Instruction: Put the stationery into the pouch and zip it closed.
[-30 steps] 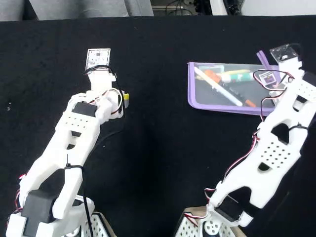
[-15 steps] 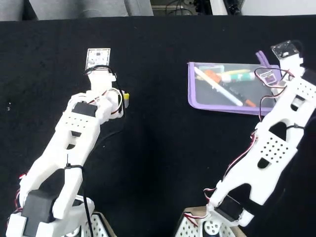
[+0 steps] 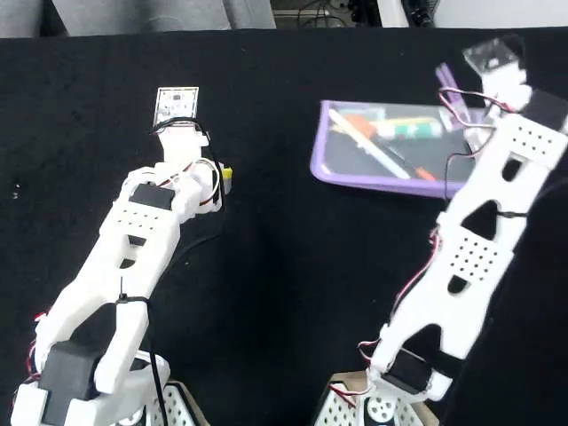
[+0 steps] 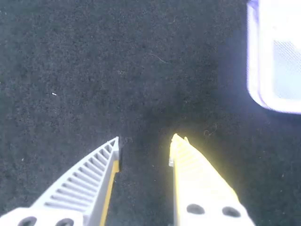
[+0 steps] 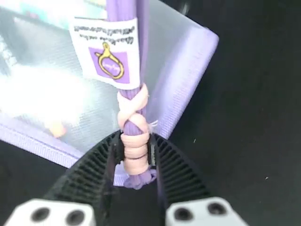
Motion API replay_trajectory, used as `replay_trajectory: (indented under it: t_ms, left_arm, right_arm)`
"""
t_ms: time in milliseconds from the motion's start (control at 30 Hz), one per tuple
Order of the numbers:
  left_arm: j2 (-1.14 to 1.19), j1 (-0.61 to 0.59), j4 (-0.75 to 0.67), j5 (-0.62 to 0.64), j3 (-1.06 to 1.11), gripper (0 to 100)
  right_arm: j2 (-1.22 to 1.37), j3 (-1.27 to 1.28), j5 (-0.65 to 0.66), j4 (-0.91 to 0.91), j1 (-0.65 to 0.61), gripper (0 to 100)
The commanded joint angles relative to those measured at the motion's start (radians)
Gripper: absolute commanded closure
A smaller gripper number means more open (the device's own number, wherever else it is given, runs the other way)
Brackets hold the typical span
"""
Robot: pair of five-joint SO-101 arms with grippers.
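A clear pouch with purple trim [image 3: 382,151] lies at the far right of the black table, with pens and markers [image 3: 377,142] inside it. My right gripper [image 5: 136,157] is shut on the pouch's purple zipper pull strap [image 5: 134,117], which is wrapped in pink cord and carries a small paper tag [image 5: 108,56]. In the high view the strap [image 3: 451,91] stands at the pouch's right end beside the right arm [image 3: 497,169]. My left gripper [image 4: 143,141] hangs open over bare black cloth, with a corner of the pouch [image 4: 277,61] farther off.
The left arm [image 3: 146,222] stretches over the left half of the table, well apart from the pouch. A black cloth [image 3: 284,266] covers the whole table. The table's far edge runs along the top of the high view.
The right arm swung left and toward the far edge with the strap in its gripper, and the pouch slid left with it. The left arm stayed still.
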Motion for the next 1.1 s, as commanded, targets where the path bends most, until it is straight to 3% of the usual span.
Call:
replay_trajectory:
  t_ms: [0,200,433,700,933,1067]
  left_arm:
    - [-0.041,0.007,-0.020,-0.060,-0.007,82]
    - [-0.041,0.007,-0.020,-0.068,-0.007,82]
    - [-0.041,0.007,-0.020,-0.069,-0.007,82]
    - [-0.041,0.008,-0.015,-0.069,-0.007,82]
    - [-0.052,0.010,-0.018,-0.071,0.010,82]
    - [-0.054,0.036,-0.012,-0.146,0.015,82]
  right_arm:
    - [-0.028,-0.120,-0.072,0.032,-0.069,98.8]
    - [-0.186,0.022,-0.138,0.032,-0.106,98.8]
    - [-0.564,0.435,-0.150,0.031,-0.146,98.8]
    - [-0.960,0.869,-0.222,0.025,-0.333,98.8]
    - [-1.150,0.958,-0.299,0.023,-0.520,98.8]
    - [-1.161,0.958,-0.367,0.023,-0.585,98.8]
